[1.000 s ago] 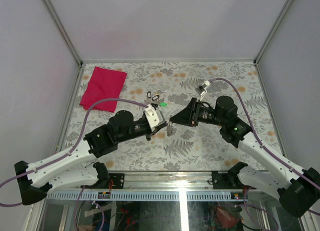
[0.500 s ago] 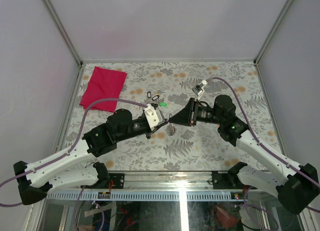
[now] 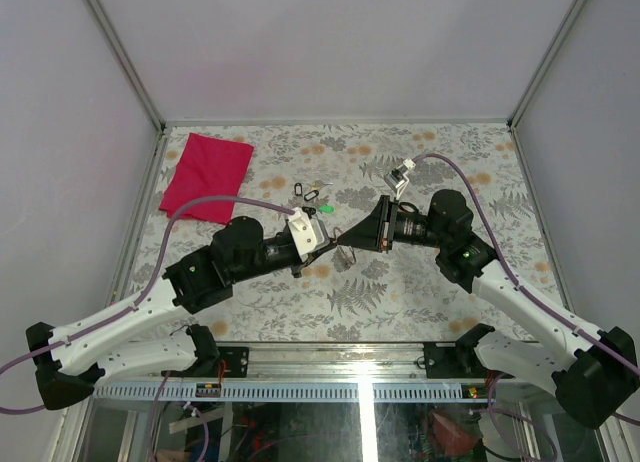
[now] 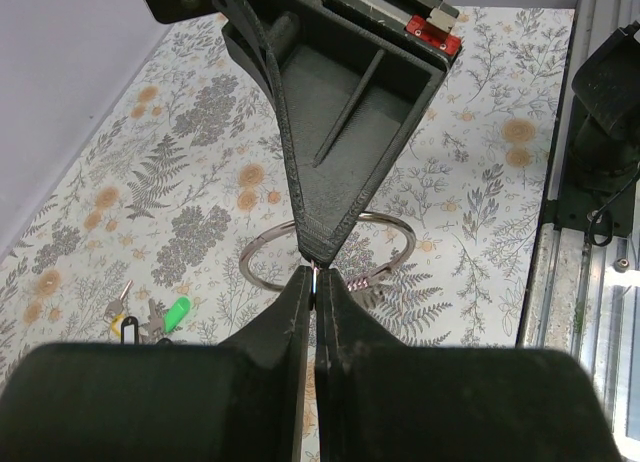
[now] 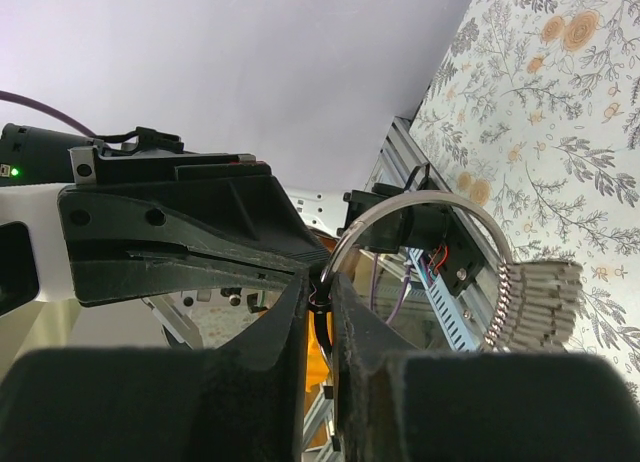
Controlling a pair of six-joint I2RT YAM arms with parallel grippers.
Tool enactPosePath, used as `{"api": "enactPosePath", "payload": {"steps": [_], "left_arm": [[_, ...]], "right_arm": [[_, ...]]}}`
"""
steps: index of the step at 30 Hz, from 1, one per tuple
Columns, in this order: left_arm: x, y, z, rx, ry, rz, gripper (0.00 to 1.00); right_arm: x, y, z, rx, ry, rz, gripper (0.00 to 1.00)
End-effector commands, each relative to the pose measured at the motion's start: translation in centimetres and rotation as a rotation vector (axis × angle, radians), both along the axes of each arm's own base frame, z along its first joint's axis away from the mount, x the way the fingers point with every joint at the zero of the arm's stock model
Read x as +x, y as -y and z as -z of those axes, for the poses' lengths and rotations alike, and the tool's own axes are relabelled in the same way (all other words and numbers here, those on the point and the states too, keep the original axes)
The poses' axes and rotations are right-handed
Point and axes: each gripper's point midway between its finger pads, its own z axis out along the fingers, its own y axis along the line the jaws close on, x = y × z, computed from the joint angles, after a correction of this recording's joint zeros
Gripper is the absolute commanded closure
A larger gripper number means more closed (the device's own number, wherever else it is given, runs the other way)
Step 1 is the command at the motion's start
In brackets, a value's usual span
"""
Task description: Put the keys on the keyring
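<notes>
The keyring (image 3: 343, 259), a thin silver wire ring with a small silvery coil (image 5: 535, 302) on it, hangs above the table between both arms. My left gripper (image 3: 330, 244) is shut on its wire, seen at the fingertips in the left wrist view (image 4: 316, 274). My right gripper (image 3: 346, 241) meets it tip to tip from the other side. Its fingers (image 5: 320, 287) are closed on the same stretch of wire, and the keyring's arc (image 5: 420, 194) rises from between them. The keys (image 3: 310, 193), tiny with black heads, lie on the table behind the left gripper, also at lower left (image 4: 128, 325).
A small bright green piece (image 3: 325, 209) lies beside the keys. A red cloth (image 3: 207, 177) is spread at the back left. The floral table (image 3: 430, 292) is walled on three sides, with a metal rail (image 4: 590, 282) along its near edge.
My right gripper has stayed at the left gripper's tip and its jaws have closed on the keyring's wire. The left arm stayed in place, still holding the ring.
</notes>
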Motion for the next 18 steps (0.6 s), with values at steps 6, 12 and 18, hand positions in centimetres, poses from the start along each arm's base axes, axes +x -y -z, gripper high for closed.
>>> {"api": "enactPosePath", "payload": {"steps": [6, 12, 18], "left_arm": [[-0.2, 0.1, -3.3, -0.078, 0.06, 0.016, 1.0], [-0.4, -0.1, -3.4, -0.082, 0.058, 0.016, 1.0], [-0.4, 0.0, -3.4, -0.081, 0.057, 0.02, 1.0]], "right_arm": [[-0.7, 0.1, -2.7, 0.064, 0.084, -0.016, 1.0], [-0.7, 0.2, -3.4, 0.082, 0.098, -0.012, 0.91], [-0.8, 0.2, -3.7, 0.093, 0.102, -0.013, 0.72]]}}
